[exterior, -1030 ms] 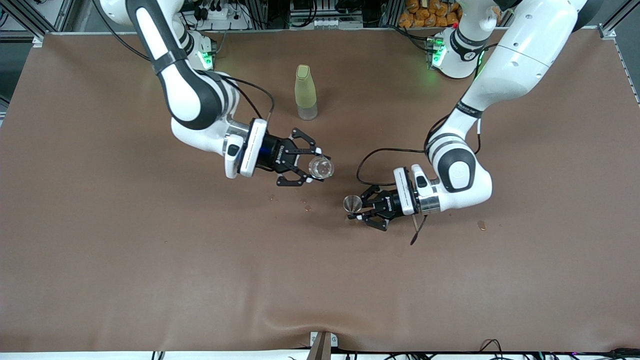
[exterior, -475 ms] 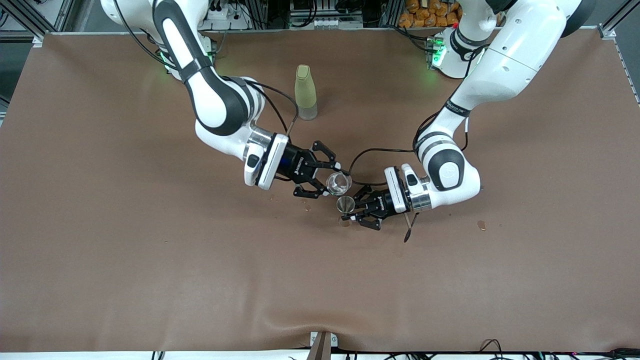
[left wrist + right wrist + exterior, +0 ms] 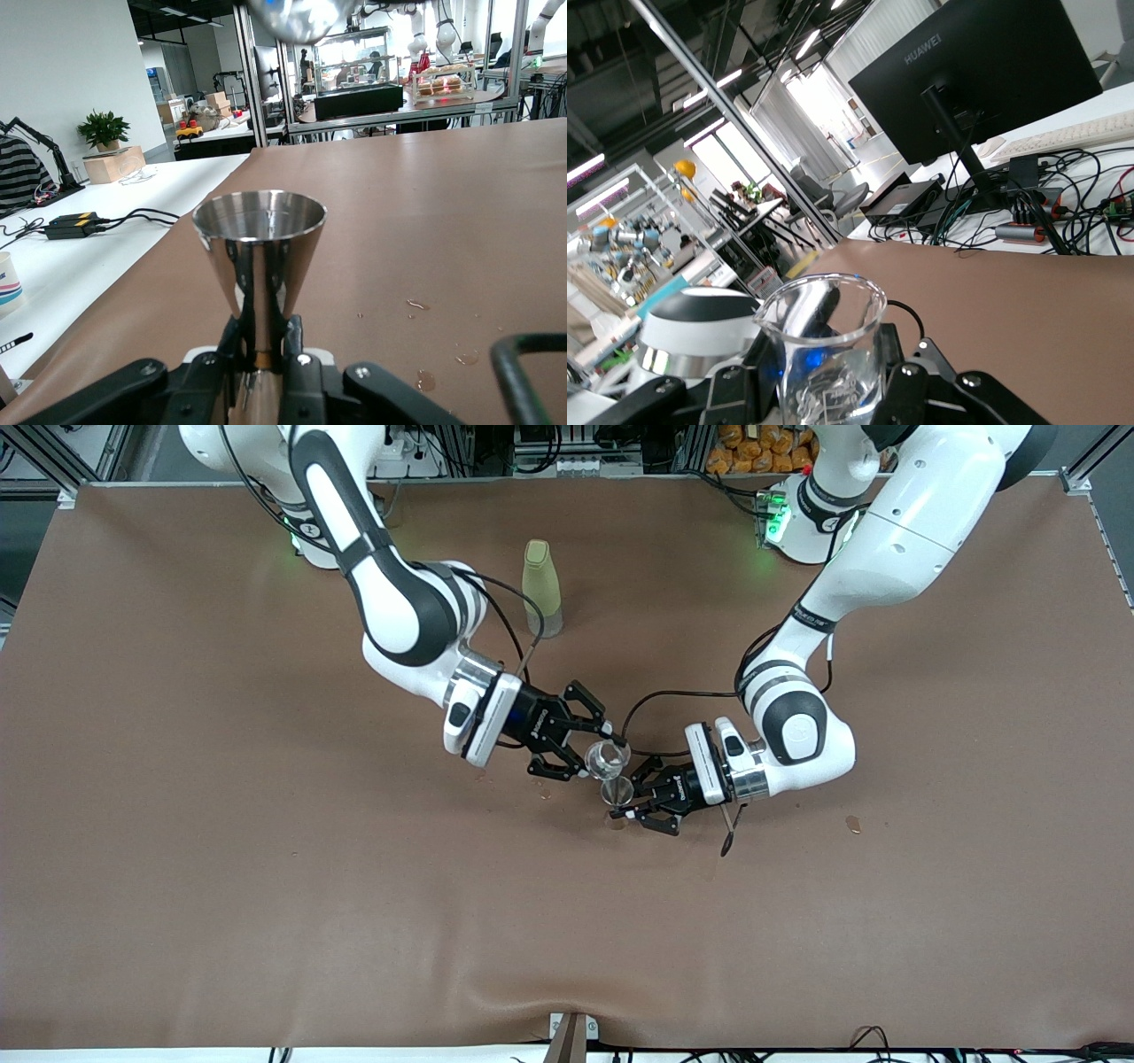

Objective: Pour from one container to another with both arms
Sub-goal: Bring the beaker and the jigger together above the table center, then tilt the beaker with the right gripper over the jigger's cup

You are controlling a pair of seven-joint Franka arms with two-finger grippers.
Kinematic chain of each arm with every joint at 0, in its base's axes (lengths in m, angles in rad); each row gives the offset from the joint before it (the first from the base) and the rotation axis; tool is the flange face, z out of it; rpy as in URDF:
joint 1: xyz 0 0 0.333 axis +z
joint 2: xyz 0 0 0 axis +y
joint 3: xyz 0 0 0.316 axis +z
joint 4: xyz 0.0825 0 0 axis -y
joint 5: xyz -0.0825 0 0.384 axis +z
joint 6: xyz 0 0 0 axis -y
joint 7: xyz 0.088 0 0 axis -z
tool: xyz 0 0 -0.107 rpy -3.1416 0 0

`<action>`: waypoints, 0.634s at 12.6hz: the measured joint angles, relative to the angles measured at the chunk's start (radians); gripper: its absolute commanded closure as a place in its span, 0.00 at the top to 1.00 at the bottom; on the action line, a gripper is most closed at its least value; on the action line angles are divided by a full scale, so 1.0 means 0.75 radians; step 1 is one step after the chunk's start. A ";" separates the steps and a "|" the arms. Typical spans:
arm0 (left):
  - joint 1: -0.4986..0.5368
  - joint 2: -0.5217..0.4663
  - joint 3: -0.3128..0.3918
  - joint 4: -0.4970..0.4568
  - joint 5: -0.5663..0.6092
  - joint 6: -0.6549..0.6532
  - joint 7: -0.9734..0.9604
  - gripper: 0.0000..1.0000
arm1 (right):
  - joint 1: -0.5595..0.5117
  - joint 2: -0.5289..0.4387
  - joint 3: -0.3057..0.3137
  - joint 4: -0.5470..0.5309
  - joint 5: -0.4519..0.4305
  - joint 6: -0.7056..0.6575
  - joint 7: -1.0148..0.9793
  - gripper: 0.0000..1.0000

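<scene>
— Steel, that's my landmark: the jigger (image 3: 617, 789) is upright, pinched at its narrow waist by my left gripper (image 3: 631, 804), held over the brown table (image 3: 266, 886) near its middle.

— And the right one?

— My right gripper (image 3: 595, 755) is clamped around a small clear glass beaker (image 3: 607, 758), tilted, its lip just above the jigger's top cone and toward the robots' bases from it. From the left wrist I see the beaker's base (image 3: 297, 16) hanging above the jigger's mouth (image 3: 260, 217).

— Anything else around?

— A yellow-green bottle (image 3: 541, 588) stands farther from the front camera than the jigger, well apart. A few droplets (image 3: 416, 305) lie on the table near the jigger.
</scene>
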 measured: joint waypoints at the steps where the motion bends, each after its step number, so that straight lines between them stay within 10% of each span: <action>1: 0.000 0.000 0.000 0.000 0.000 0.000 0.000 0.00 | 0.000 0.032 0.000 0.035 -0.016 0.000 -0.011 0.22; 8: 0.004 0.000 0.003 -0.005 0.000 0.001 0.000 0.00 | 0.071 0.074 0.001 0.098 0.230 0.070 -0.004 0.21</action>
